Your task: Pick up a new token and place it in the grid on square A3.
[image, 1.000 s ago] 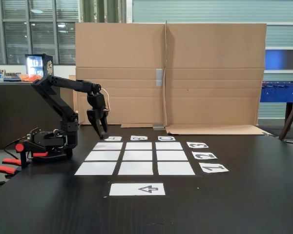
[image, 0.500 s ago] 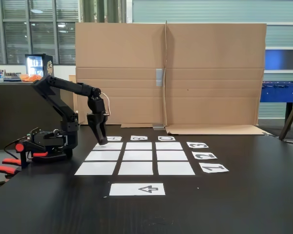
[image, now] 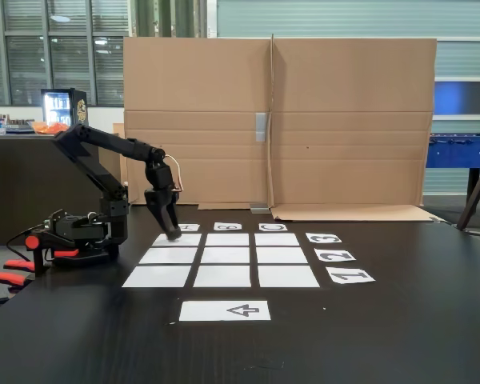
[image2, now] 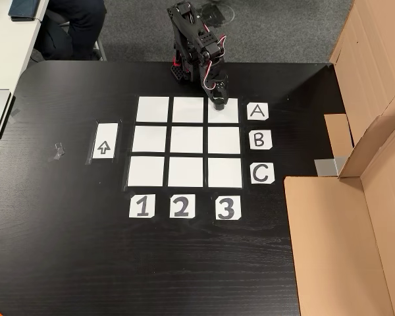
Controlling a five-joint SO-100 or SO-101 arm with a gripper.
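In the fixed view, the black two-finger gripper (image: pixel 173 234) points down with its jaws' tips at the far-left cell of the grid of nine white paper rectangles (image: pixel 222 257) on the black worktop (image: pixel 400 320). The jaws are clenched.

In the other view, the gripper (image2: pixel 218 103) sits over the top-right blank white rectangle, square A3 (image2: pixel 223 112) — beside the white "A" label (image2: pixel 257 111). The small black puck token is held between the dark jaws.

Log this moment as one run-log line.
black two-finger gripper: over square A3 | small black token: held in the jaws | white paper grid: other squares bare
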